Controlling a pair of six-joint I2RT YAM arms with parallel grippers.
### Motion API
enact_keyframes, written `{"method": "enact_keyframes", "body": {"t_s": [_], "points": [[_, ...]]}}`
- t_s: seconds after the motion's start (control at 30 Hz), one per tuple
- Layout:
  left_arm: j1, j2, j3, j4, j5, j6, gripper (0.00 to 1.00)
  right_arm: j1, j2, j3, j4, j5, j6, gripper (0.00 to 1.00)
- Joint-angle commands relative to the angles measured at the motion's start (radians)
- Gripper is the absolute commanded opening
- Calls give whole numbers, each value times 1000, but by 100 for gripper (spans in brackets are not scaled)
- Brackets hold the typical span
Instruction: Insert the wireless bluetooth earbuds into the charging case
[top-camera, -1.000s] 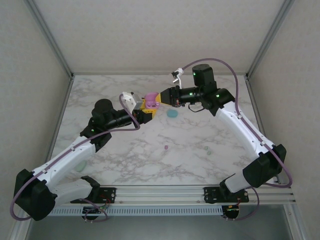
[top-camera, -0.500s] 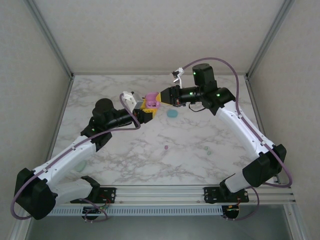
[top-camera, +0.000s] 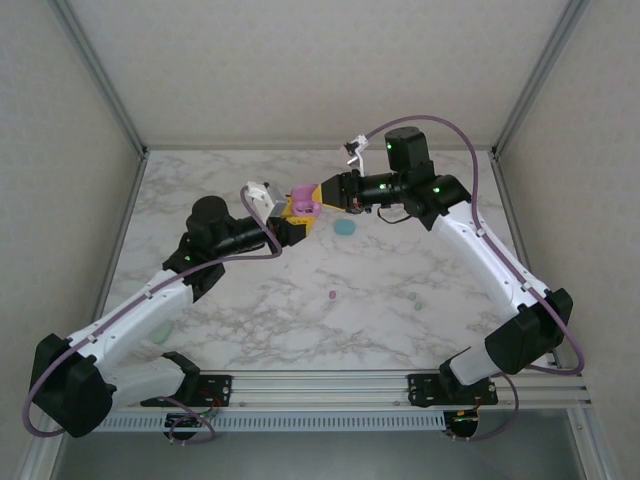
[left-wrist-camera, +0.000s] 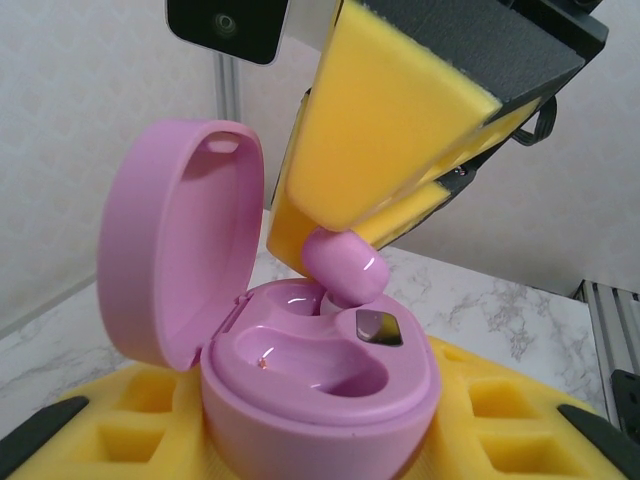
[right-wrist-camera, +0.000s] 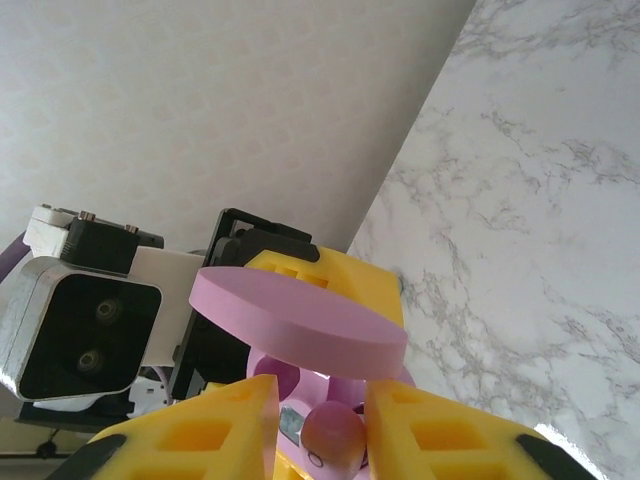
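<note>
My left gripper (top-camera: 293, 212) is shut on the pink charging case (left-wrist-camera: 320, 390), held above the table with its lid (left-wrist-camera: 180, 250) swung open. My right gripper (top-camera: 322, 194) meets it from the right, part open around a pink earbud (left-wrist-camera: 345, 265). The earbud's lower end sits at the rim of the case's far socket; the near socket is bare. From the right wrist, the earbud (right-wrist-camera: 333, 432) shows between my yellow fingers (right-wrist-camera: 450, 430) under the lid (right-wrist-camera: 300, 320). Another pink earbud (top-camera: 331, 296) and two pale green earbuds (top-camera: 419, 304) lie on the marble.
A teal round object (top-camera: 346, 227) lies on the table just below the two grippers. A pale green object (top-camera: 160, 331) sits by the left arm's lower link. Grey walls and metal frame posts bound the table on three sides.
Almost nothing differs: the two grippers stay joined at the case, with only a slight shift of the right gripper and the earbud against the socket.
</note>
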Motion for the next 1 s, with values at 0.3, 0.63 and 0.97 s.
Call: {"method": "enact_keyframes", "body": {"t_s": [0.3, 0.63, 0.97], "points": [[-11, 4, 37, 42, -4, -6, 32, 7, -1, 35, -36, 56, 5, 36], [-11, -4, 28, 53, -10, -11, 32, 8, -24, 44, -72, 107, -7, 43], [-11, -50, -8, 45, -121, 15, 31, -18, -197, -32, -125, 325, -66, 46]]}}
